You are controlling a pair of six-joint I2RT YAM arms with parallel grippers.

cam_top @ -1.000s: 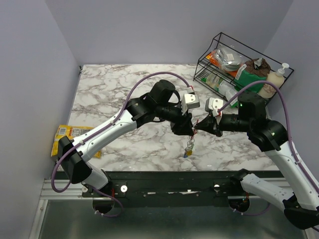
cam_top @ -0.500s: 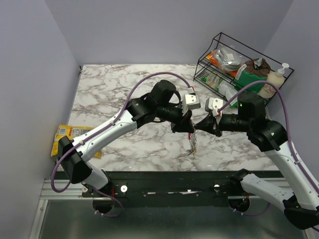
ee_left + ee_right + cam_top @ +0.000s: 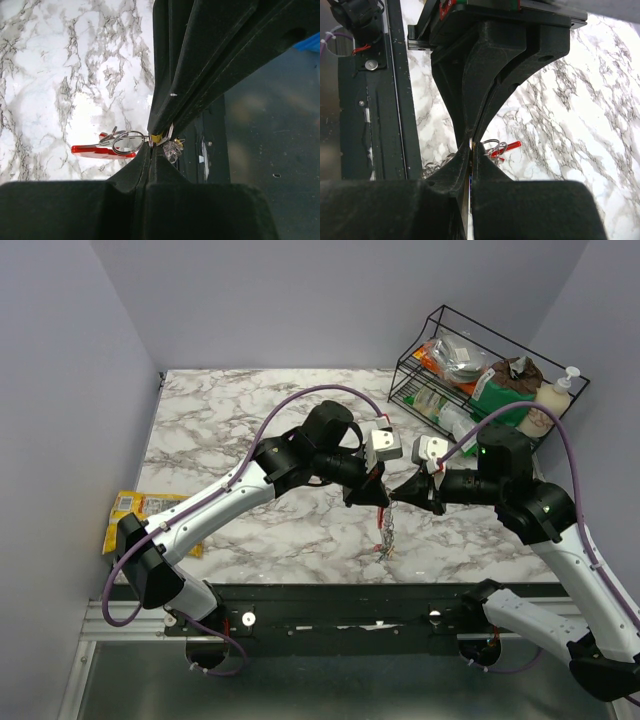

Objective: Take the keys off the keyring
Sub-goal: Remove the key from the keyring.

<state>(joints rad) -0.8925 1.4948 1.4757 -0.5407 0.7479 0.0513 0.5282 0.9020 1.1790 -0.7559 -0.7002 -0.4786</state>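
Unthreading is in hand: left hand (image 3: 382,501) clenched on a yellow key (image 3: 156,138), right hand (image 3: 397,497) facing it, clenched on a thin metal strip (image 3: 470,150), keyring (image 3: 95,149) dangling beneath both; next, likely a careful twist apart.

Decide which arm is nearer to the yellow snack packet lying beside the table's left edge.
Left. The left arm runs right alongside the yellow snack packet, partly covering it in the top view. The right arm is across the table, on its opposite side.
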